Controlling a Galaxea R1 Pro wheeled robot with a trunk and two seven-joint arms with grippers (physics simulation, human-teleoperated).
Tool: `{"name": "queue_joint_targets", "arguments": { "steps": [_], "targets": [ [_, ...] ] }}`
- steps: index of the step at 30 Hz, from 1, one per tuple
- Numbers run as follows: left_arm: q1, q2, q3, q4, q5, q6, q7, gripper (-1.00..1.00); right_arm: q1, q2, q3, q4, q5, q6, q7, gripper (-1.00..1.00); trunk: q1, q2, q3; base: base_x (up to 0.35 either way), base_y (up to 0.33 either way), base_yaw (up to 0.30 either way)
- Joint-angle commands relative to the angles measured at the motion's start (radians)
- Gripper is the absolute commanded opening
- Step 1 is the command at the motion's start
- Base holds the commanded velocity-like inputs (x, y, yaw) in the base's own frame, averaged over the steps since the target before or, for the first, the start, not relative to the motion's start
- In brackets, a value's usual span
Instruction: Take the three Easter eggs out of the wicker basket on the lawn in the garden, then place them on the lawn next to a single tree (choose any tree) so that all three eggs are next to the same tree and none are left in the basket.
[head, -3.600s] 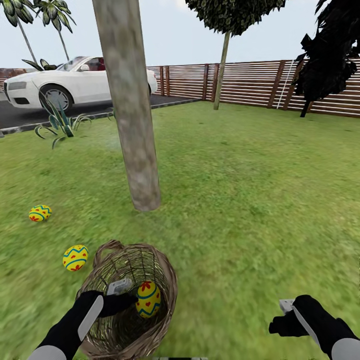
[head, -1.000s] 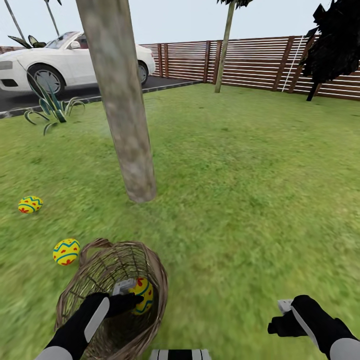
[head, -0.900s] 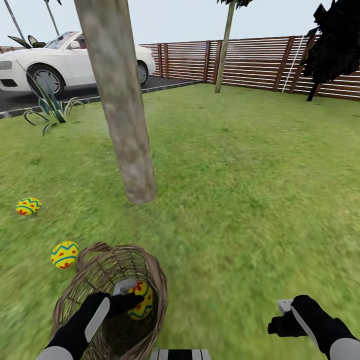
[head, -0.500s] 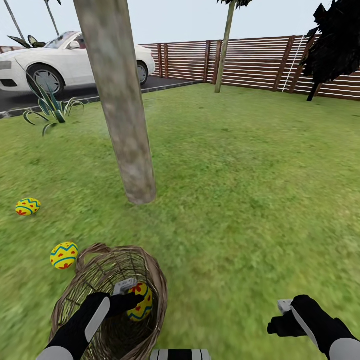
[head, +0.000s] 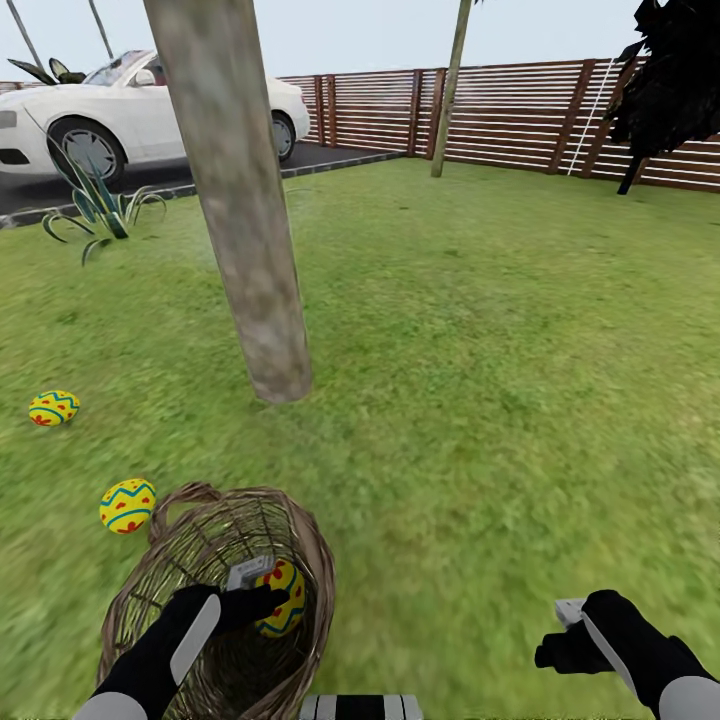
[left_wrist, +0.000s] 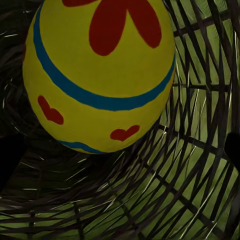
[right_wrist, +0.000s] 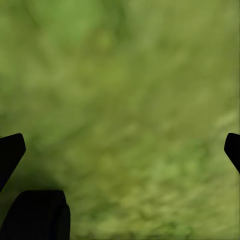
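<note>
Nearest the robot, the left gripper (head: 262, 590) reaches down inside the wicker basket (head: 300, 530), right at the last egg (head: 280, 598). In the left wrist view that egg (left_wrist: 100, 75) looms just ahead of the fingers against the woven wall (left_wrist: 200, 165); the dark fingertips (left_wrist: 232, 147) sit wide at the frame edges, so the jaws look spread and not yet closed on it, though the angle makes this hard to confirm. The right gripper (head: 563, 628) hangs low over bare lawn (right_wrist: 130, 100), its jaws spread with nothing between them.

Just beyond the basket, a second egg (head: 127, 505) lies on the grass, and a third (head: 54, 408) lies further out. Both are near the tree (head: 245, 250), whose trunk rises past them. Two eggs seem placed; one remains to lift out and set down.
</note>
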Motion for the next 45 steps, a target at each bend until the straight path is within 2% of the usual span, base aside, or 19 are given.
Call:
{"name": "queue_joint_targets", "arguments": {
  "steps": [1, 10, 16, 34, 45],
  "targets": [
    [0.0, 0.001, -0.002, -0.001, -0.001, 0.003, -0.002, 1.0, 0.0, -0.001, 0.007, -0.001, -0.006, 0.004, -0.001, 1.0, 0.0, 0.0, -0.001, 0.0, 0.0, 0.0],
    [0.0, 0.001, -0.002, -0.001, -0.001, 0.003, -0.002, 1.0, 0.0, -0.001, 0.007, -0.001, -0.006, 0.004, -0.001, 1.0, 0.0, 0.0, -0.001, 0.0, 0.0, 0.0],
    [0.0, 0.001, -0.002, -0.001, -0.002, 0.003, -0.002, 1.0, 0.0, -0.001, 0.007, -0.001, -0.006, 0.004, -0.001, 1.0, 0.002, -0.002, -0.024, 0.0, 0.0, 0.0],
    [0.0, 0.002, -0.002, -0.001, -0.001, 0.002, -0.002, 1.0, 0.0, -0.001, 0.007, -0.001, -0.005, 0.004, -0.001, 1.0, 0.002, -0.002, -0.024, 0.0, 0.0, 0.0],
    [0.0, 0.014, 0.003, -0.006, -0.009, 0.003, -0.002, 1.0, 0.0, 0.0, 0.008, -0.001, -0.005, 0.003, -0.002, 1.0, 0.002, -0.002, -0.024, 0.0, 0.0, 0.0]
  ]
}}
